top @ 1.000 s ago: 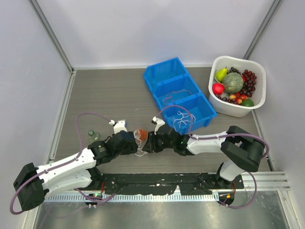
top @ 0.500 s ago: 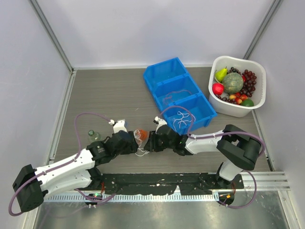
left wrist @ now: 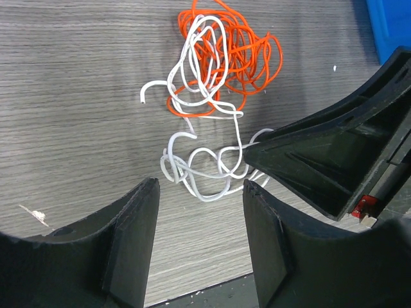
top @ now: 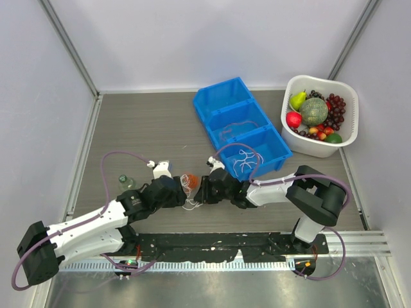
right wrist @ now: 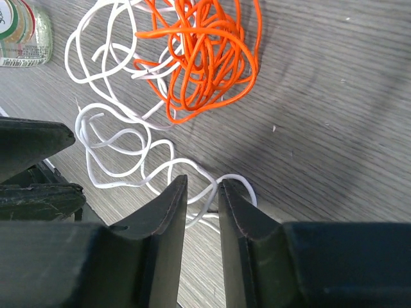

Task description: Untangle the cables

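Both arms meet low over the middle of the worktop (top: 148, 128), where the tangle lies between them: an orange cable (right wrist: 202, 64) bunched into a tight nest, with a white cable (left wrist: 199, 170) threaded through it and trailing toward the near edge in loose loops. The right gripper (right wrist: 202, 212) is down at the worktop with its jaws narrow, and one strand of the white loop runs through the gap; the gap looks a little wider than the strand, so I would not call it pinched yet. The left gripper (left wrist: 199, 244) stands wide and holds nothing, its fingers framing the white loops from the other side, close to the right gripper's tip. The step in hand looks like taking hold of the white cable so it can be drawn out of the orange nest. Next, the right jaws need to close on that strand, then pull gently away from the nest (the white passes through the orange several times, so a hard tug would likely drag both along), with the left gripper pinning or holding the orange bundle. Farther back, a blue bin (top: 221, 96) already holds a pinkish cable (top: 236, 126) in its middle compartment and a second white cable (top: 245, 159) in its near one.
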Tool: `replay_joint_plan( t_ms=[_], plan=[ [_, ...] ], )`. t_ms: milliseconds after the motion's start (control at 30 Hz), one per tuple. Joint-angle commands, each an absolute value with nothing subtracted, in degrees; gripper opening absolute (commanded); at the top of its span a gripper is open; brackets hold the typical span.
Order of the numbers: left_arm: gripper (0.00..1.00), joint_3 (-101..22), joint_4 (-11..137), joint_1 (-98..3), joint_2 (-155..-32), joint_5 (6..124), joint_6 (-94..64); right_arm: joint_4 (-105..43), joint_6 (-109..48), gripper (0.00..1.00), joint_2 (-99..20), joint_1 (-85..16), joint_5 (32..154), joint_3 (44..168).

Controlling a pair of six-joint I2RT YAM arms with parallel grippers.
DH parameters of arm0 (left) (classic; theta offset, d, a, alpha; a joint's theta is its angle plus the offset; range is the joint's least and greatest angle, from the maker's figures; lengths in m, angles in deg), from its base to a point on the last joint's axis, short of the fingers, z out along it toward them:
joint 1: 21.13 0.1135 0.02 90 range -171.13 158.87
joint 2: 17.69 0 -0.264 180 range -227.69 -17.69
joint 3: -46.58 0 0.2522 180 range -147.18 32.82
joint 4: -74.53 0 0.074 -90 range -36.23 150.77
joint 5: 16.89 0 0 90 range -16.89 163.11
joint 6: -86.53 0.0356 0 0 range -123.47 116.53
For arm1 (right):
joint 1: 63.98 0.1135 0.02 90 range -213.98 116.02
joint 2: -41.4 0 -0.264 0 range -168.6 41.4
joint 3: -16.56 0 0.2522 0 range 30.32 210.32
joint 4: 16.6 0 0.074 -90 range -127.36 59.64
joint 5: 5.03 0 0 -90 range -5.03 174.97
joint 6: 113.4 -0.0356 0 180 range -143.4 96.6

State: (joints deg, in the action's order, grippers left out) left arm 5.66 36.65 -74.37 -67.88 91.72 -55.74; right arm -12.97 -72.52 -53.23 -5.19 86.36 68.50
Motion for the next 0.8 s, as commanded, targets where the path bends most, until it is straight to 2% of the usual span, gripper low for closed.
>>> replay_joint_plan(
  t_ms=[0,133,300,533,667,767],
  plan=[
    [0.58,3.9,37.4,-74.4,-66.8,92.0,-55.2,-9.4,-74.1,0.3,-53.9,-4.7,87.9,70.1],
    [0.59,3.5,36.4,-74.3,-65.6,93.1,-54.9,-9.6,-73.8,0.21,-53.6,-4.7,88.8,70.5],
    [0.65,1.0,37.4,-74.4,-63.3,91.1,-51.5,-11.7,-71.8,0.01,-47.6,-4.7,90.8,70.6],
    [0.66,-4.5,44.5,-74.3,-55.9,86.4,-42.8,-25.2,-61.8,0.01,-27.8,-4.8,88.5,73.7],
    [0.76,-6.0,54.0,-74.2,-53.8,80.9,-36.2,-32.4,-57.3,0.01,-21.9,-5.4,88.8,79.2],
    [0.78,-6.9,60.4,-74.3,-55.1,76.6,-31.9,-34.6,-55.5,0.01,-19.6,-6.0,87.9,83.3]
  ],
)
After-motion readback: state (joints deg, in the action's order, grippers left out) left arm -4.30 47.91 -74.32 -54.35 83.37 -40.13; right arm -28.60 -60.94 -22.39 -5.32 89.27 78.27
